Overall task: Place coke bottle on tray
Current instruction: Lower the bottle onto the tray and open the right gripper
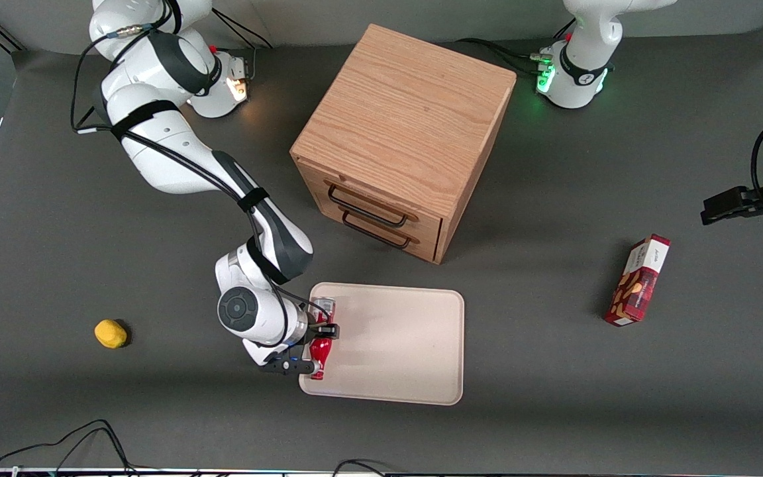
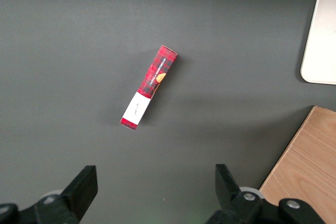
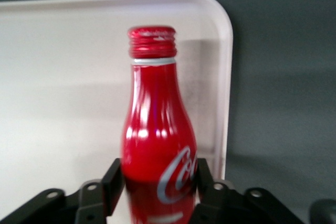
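Your gripper is hanging over the working-arm end of the tray, with its fingers opening around the lower body of the coke bottle. The wrist view is showing both pads flanking the red body on either side of the white script, and the hold is being released. In the front view the bottle is lying roughly along the tray's short edge, just inside the raised rim, its cap pointing toward the camera. Whether it is already touching the tray floor cannot be judged from these views.

Recommendations, as judgement only:
- You are working very close to the rim; shifting slightly toward the tray's bare middle before release would have been lowering the risk of the bottle ending on the rim or on the surface.
- Keep parting the fingers slowly; a round body released lying down is likely to roll.
- Withdraw straight upward so the pads are not dragging the bottle.
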